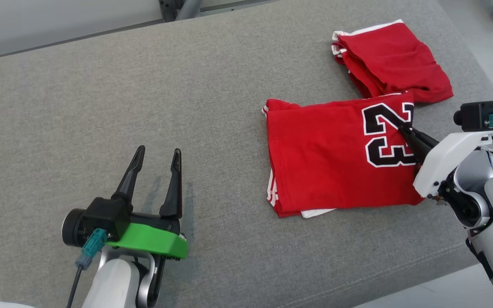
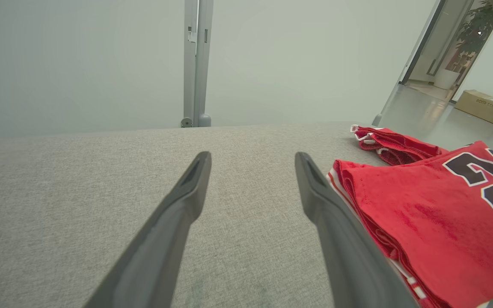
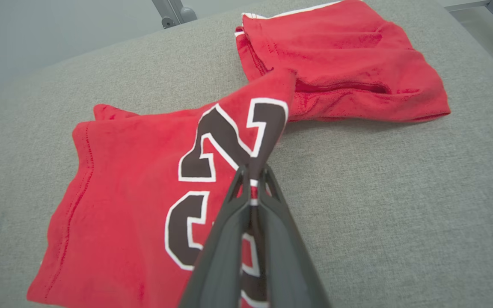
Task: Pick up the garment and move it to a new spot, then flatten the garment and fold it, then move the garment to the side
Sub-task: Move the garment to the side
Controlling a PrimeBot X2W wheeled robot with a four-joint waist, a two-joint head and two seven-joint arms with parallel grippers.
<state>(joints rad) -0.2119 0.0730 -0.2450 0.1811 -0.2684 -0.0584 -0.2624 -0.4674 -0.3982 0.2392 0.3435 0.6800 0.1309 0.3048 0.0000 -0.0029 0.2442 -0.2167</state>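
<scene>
The garment is a folded red jersey with a black "23", lying on the grey cushion at centre right. My right gripper is shut on the garment's right edge at the number. In the right wrist view the fingers of the right gripper pinch the garment and lift that edge slightly. My left gripper stands open at the lower left, well away from the cloth, nothing between its fingers. The left wrist view shows the left gripper open over bare cushion, the garment to its right.
A second folded red garment lies behind the jersey near the back right corner, touching it. The grey cushion has wide bare room on the left. Its front edge runs close by my right arm. Floor and boxes lie beyond.
</scene>
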